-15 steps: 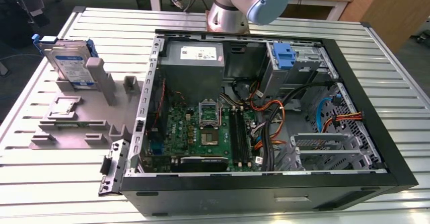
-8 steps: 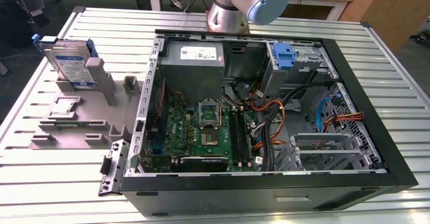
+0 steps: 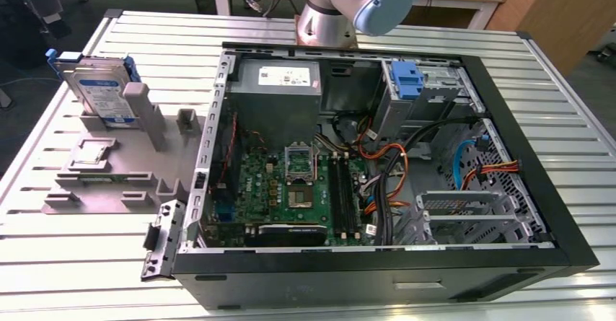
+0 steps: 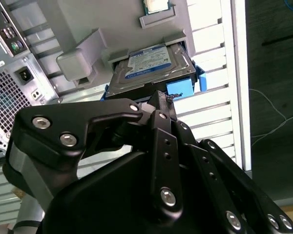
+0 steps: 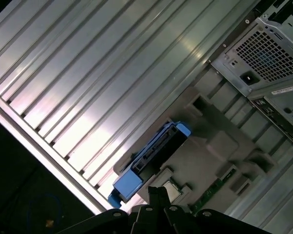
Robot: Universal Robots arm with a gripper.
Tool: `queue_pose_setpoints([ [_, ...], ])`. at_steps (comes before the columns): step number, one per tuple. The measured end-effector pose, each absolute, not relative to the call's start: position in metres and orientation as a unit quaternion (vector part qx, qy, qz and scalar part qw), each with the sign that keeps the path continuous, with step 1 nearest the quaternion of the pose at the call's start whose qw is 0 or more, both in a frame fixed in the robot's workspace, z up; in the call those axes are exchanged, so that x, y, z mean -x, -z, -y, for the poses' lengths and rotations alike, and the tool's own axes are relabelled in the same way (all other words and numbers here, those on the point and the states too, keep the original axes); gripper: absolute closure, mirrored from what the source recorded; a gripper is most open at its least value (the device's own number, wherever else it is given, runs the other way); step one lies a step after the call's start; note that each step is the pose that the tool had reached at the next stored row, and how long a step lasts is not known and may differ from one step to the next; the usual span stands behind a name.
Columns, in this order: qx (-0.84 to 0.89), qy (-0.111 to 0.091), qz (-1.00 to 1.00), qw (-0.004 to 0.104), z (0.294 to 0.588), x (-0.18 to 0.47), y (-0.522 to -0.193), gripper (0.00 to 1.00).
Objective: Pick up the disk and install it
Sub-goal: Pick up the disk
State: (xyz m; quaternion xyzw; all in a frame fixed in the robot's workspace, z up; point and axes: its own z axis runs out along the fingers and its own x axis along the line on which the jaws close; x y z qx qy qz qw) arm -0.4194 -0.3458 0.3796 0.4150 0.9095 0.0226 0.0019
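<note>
Seen at the upper left of the exterior view: the disk [image 3: 97, 94], upright in a grey holder [image 3: 115, 169] on the slatted surface [image 3: 77, 278], beside the open computer case [image 3: 385, 285]. Shown label-side in the second wrist view, edge-on with its blue rail [image 5: 132, 183] in the first wrist view. Visible in both wrist views: the end effector [image 4: 161, 97], fingertips pressed together, gripping nothing, not touching the disk.

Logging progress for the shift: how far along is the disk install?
Nothing done yet: the disk stands in its grey holder outside the computer case. In hand: the gripper, shut and empty, hangs near the disk in the second wrist view. Left: the pick and the install.
</note>
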Motion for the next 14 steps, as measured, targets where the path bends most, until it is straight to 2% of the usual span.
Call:
queue_pose_setpoints([
  [14,-0.509,-0.022,-0.86,0.005,0.3444,0.4195,-0.3767,0.89],
])
